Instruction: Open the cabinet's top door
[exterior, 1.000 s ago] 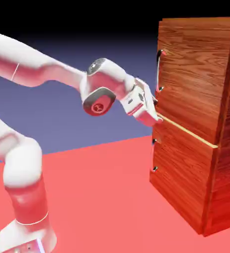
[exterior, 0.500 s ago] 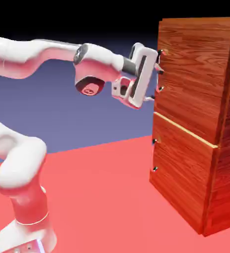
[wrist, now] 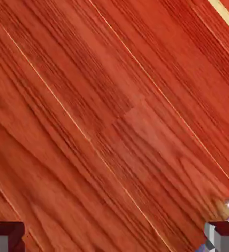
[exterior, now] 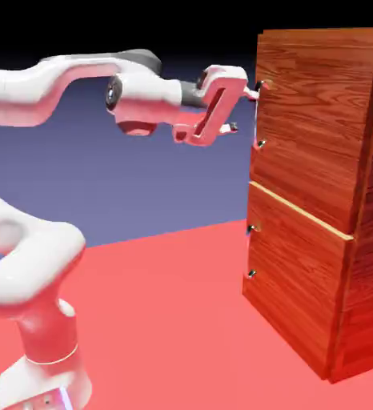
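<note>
**Gripper spread, level with the top-door handle**

Gripper point(exterior: 239, 110) fingers are spread wide and pinch nothing. In the exterior view my hand reaches toward 3 o'clock, its two fingertips stacked one above the other: the upper one just beside the upper end of the handle point(exterior: 258, 114), the lower one a little short of the bar, near its lower part.

The cabinet point(exterior: 322, 192) stands at 3 o'clock from my hand. The top door point(exterior: 306, 120) is its upper panel and appears shut, flush with the front. The handle is a silver bar with its long axis vertical, mounted along the door edge nearest my hand.

The controlling relation, as I judge it: my finger gap runs vertically, parallel to the bar. To close across the bar, the gap would need to lie crosswise to it, so a wrist roll is likely required before advancing toward 3 o'clock.

Limits of view:
- The hand view is filled with slanted wood grain; only the two grey finger tips show at 7 and 5 o'clock.
- A small silver glint at 4 o'clock in that view may be the handle; I cannot confirm it.
- Whether the upper fingertip touches the bar cannot be determined.
- The lower door's point(exterior: 294, 272) fittings are too small to read.
</note>
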{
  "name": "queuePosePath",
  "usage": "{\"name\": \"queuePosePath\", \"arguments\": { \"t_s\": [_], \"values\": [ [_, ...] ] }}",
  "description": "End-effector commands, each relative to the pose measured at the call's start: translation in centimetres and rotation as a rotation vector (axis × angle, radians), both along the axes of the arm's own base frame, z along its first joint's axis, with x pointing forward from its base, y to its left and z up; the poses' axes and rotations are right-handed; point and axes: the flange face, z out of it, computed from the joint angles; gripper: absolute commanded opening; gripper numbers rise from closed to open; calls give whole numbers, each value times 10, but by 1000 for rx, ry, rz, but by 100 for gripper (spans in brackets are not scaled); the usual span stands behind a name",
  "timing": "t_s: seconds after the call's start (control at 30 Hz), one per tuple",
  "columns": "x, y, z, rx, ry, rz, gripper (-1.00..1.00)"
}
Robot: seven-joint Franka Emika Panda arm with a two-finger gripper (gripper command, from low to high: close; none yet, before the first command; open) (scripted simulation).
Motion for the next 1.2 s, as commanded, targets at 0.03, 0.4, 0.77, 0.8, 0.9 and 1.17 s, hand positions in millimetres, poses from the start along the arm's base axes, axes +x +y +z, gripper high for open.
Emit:
{"name": "queuePosePath", "arguments": {
  "t_s": [0.03, 0.4, 0.77, 0.8, 0.9, 1.17],
  "values": [
    [2, 9, -3, 104, -30, -14, 0],
    [26, 58, -35, 675, -169, -51, 0],
    [73, 59, -43, 761, -175, -29, -100],
    [65, 55, -43, 763, -165, -4, -100],
    [41, 43, -43, 769, -134, 73, -100],
    [-20, -1, -43, 782, -49, 281, -100]
  ]
}}
